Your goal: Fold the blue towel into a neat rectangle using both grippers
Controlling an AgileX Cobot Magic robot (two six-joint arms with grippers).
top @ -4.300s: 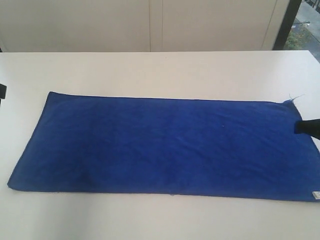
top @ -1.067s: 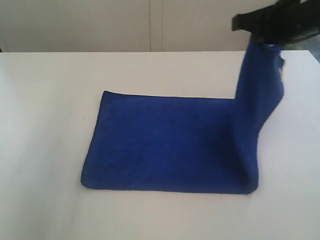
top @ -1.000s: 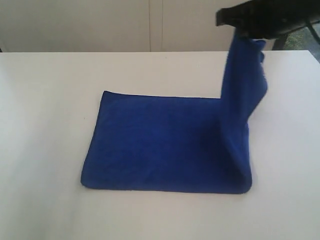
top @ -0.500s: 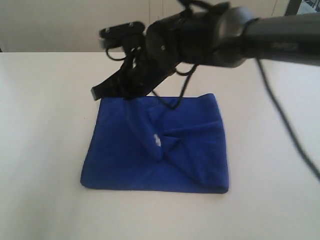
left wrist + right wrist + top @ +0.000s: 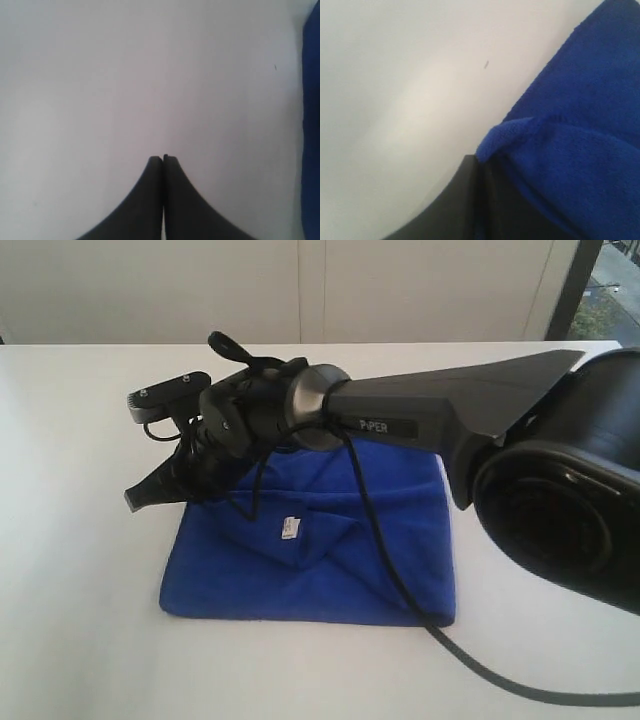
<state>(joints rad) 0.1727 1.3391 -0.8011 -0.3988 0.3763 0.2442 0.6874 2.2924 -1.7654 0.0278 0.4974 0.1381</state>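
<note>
White counter (image 5: 80,590), pale wall panels behind it, strip of window at the far corner.

Right pincer (image 5: 133,500): jaws pressed together, pinching a corner of the blue towel (image 5: 330,570). In the wrist view the corner bunches right at the tips (image 5: 477,161) and the cloth (image 5: 580,150) drapes over one finger. The tips sit low over the counter, just past the towel's edge. The rest of the towel lies behind and under the pincer body.

Left pincer (image 5: 163,158): jaws pressed together, holding nothing, over bare counter (image 5: 100,75). Only a sliver of towel edge (image 5: 311,125) shows off to one side, apart from the tips.

Back from the right pincer, the towel is doubled over on the counter. The top layer is rumpled, with diagonal creases. A small white label (image 5: 290,528) faces up just in front of the wrist. A black cable (image 5: 400,590) trails from the wrist across the towel and onto the counter. The arm (image 5: 450,405), marked "PiPER", runs back over the towel.

Changes:
- About 4 s ago the towel was flat at full length.
- 1 s ago one end hung lifted at the far side.
- 0.5 s ago the pincer was higher, above the towel's far edge.
- Now it is lower and further out past that side edge, and the arm fills more of the view.
</note>
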